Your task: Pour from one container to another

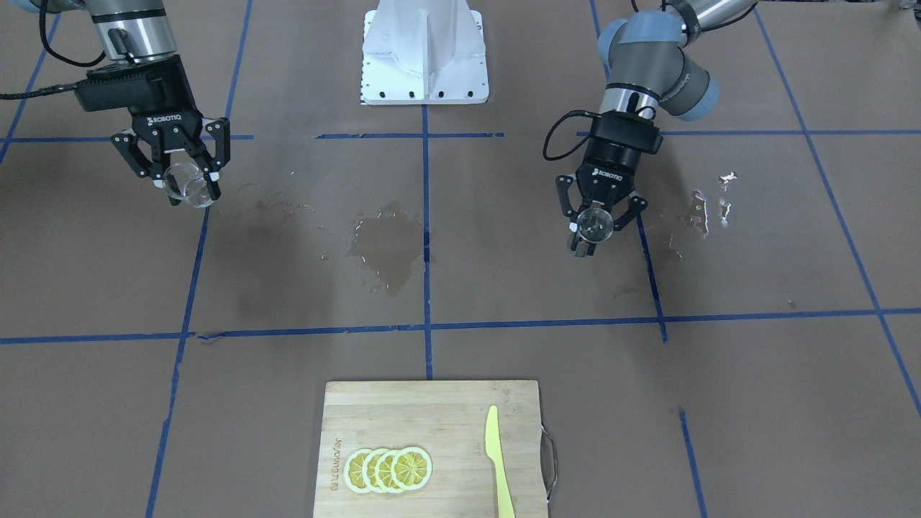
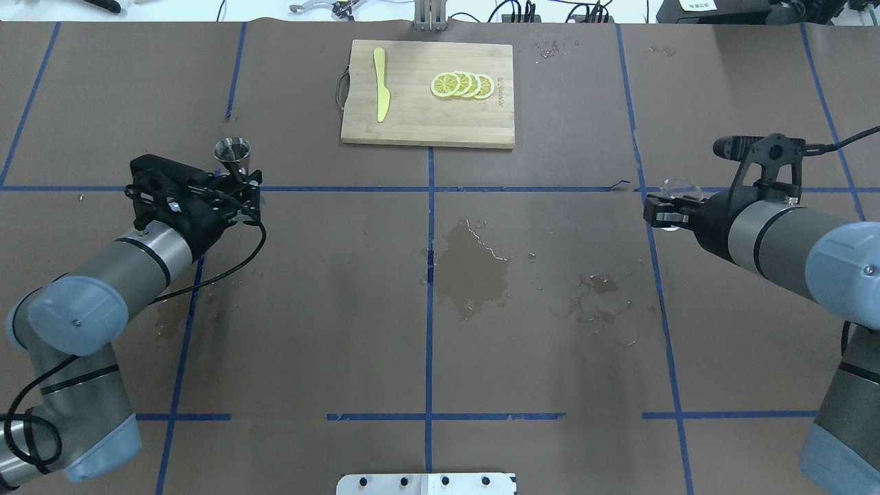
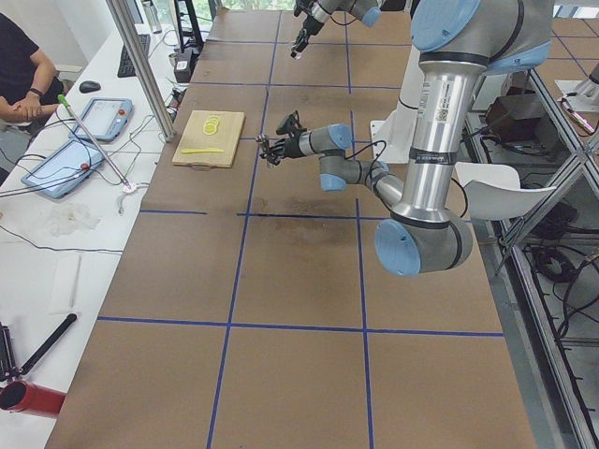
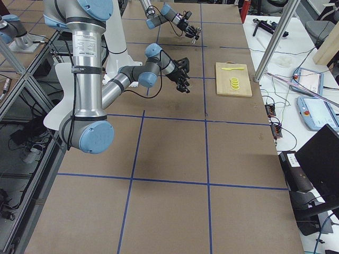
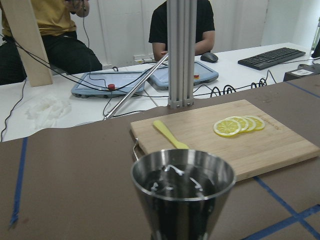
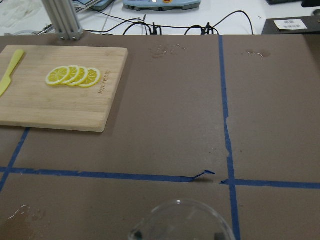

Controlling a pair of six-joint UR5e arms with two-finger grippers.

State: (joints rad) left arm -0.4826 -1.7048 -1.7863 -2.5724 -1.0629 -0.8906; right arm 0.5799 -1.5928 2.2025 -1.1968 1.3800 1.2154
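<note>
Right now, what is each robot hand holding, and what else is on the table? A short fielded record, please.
left gripper: shut on the jigger, held upright
jigger contents: liquid in the top cone
right gripper: shut on the glass
glass contents: looks empty, hard to be sure
grippers: far apart, at opposite sides of the table
table surface: wet patches near the middle
board: at the far edge, with lemon slices and a yellow knife on it
</note>
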